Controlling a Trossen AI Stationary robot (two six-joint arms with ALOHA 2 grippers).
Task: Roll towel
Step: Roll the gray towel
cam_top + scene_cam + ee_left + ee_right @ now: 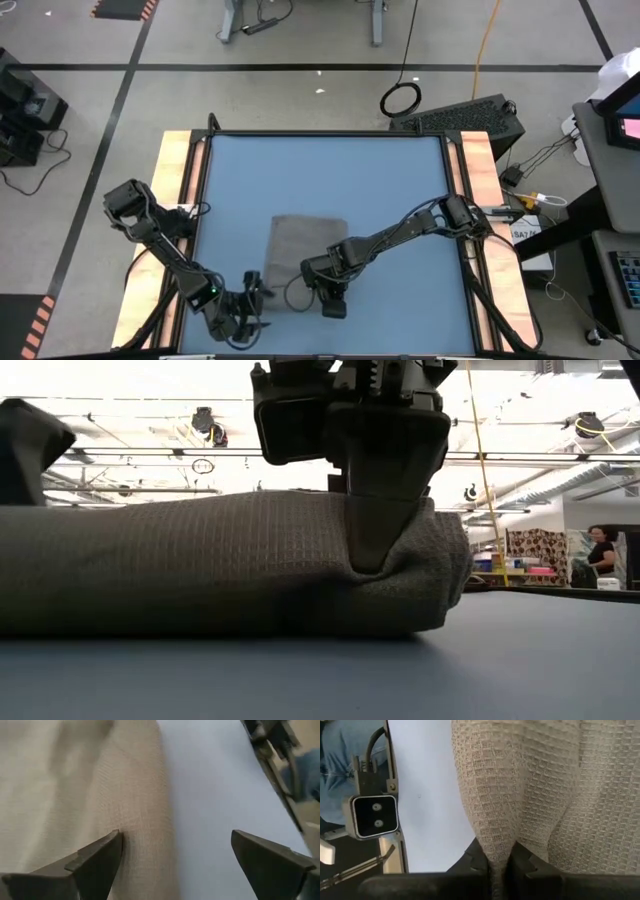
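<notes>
The dark grey towel (305, 245) lies on the blue table (400, 190), left of centre, with its near end bunched into a thick roll (200, 560). My right gripper (333, 300) is shut on that roll near its right end. My left gripper (252, 300) stands open at the towel's near left corner. In the left wrist view one finger (95, 865) is over the towel's edge (150, 820) and the other (270, 865) is over bare table. I cannot tell whether it touches the cloth. My right gripper pinches a raised fold of the rolled near end (495, 830) between its two fingers (375, 530); several layers bulge out on both sides. The fingers slant down from above and from the table's right. The roll rests on the table, dented in where the fingers sit.
Wooden rails (175, 200) run along both side edges of the table. A small camera block (372, 815) sits at the near edge. Bare blue table lies beyond the towel and to its right. A person (603, 555) stands far off in the room.
</notes>
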